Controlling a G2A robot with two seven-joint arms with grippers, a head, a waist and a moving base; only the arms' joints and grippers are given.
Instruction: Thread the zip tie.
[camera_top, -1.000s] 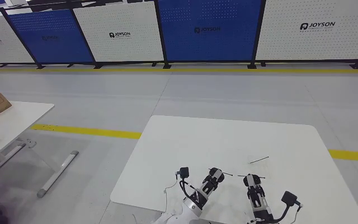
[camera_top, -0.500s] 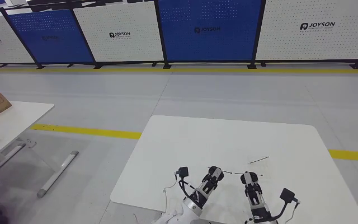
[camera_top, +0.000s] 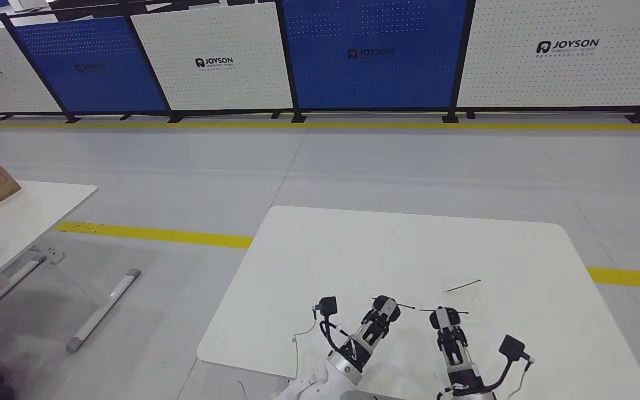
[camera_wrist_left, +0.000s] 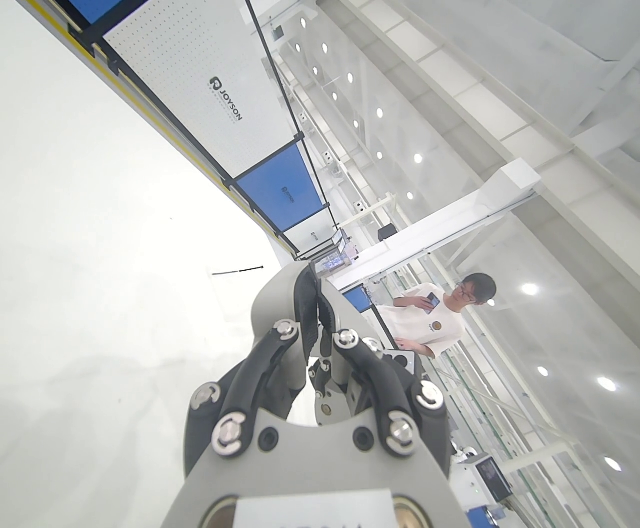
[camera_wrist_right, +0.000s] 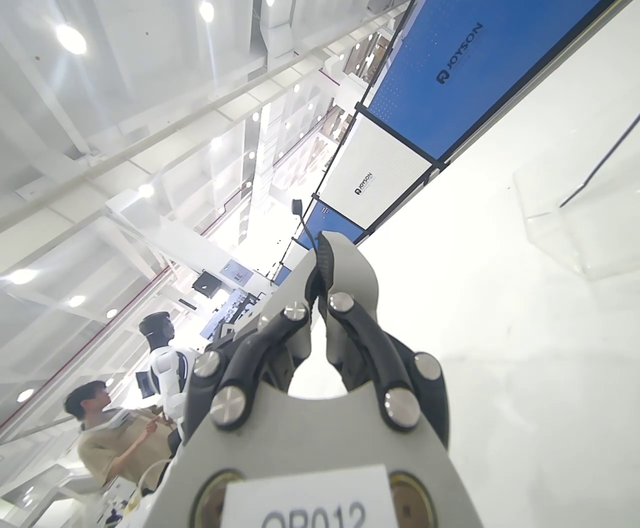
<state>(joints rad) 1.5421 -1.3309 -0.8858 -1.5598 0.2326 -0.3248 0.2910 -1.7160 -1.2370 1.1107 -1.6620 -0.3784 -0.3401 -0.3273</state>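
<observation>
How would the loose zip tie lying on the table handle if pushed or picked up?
The loose zip tie is a thin black strip, so probably very light and likely to skid across the smooth white table when nudged. So slim, it looks hard to pinch and would probably flex when lifted.

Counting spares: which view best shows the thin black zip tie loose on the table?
Left wrist view: the thin black zip tie shows whole, clearly. Top view: a faint line. Right wrist view: cropped.
</observation>
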